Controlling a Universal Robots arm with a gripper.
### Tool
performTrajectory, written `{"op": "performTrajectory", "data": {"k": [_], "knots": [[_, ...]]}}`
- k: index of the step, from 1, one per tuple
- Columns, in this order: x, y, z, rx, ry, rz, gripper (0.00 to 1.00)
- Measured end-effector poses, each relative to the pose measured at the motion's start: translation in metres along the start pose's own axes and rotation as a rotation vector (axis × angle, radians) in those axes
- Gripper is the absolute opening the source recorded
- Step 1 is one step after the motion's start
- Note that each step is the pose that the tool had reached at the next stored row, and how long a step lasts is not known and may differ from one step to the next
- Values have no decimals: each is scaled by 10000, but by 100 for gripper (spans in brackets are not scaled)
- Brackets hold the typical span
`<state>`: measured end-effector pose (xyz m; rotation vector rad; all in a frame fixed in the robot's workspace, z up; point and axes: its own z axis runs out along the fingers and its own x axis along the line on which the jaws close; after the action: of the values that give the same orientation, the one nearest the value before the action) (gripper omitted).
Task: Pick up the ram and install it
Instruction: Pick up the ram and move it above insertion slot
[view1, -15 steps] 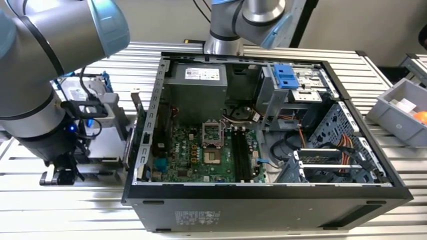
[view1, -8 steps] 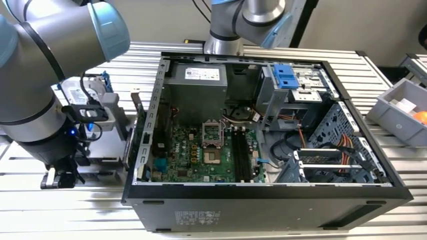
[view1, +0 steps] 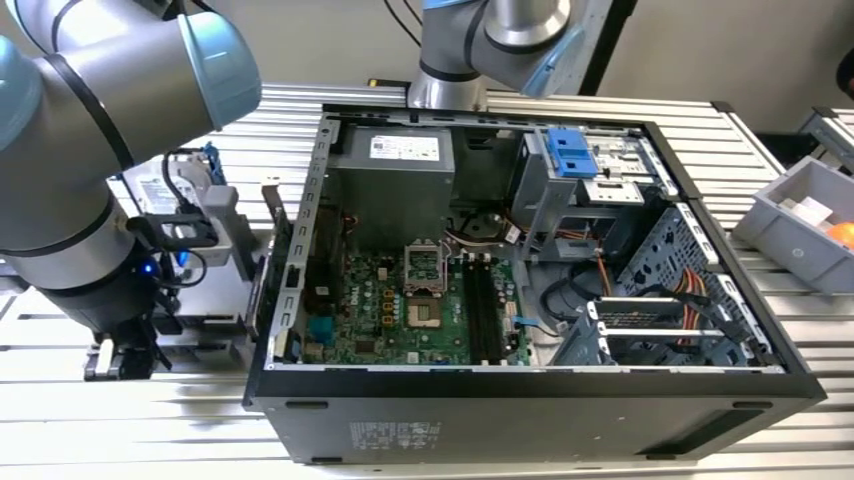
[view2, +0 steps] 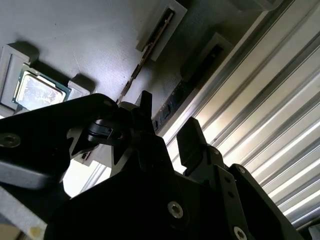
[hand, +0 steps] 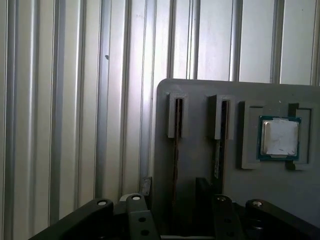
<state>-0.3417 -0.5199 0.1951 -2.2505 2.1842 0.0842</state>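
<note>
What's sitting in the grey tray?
In the grey tray, two ram sticks stand on edge in slots, and a square silver chip lies in a recess. The tool covers the sticks' near ends.

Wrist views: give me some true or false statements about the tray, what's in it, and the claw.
1. A square silver chip sits in a recess of the grey plastic tray. True.
2. Two thin ram sticks stand on edge in the tray's slots. True.
3. The black claw is shut on a ram stick. False: its fingers are apart and grip nothing.
4. The tray lies on a wooden board. False: it lies on a ribbed metal table.
</note>
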Motion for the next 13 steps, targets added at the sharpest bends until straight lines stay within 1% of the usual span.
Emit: {"op": "performTrajectory", "data": {"k": [8,9,13], "knots": [[1,-1,4,0,0,-1,100],[1,-1,5,0,0,-1,0],[0,-1,7,0,0,0,0]]}}
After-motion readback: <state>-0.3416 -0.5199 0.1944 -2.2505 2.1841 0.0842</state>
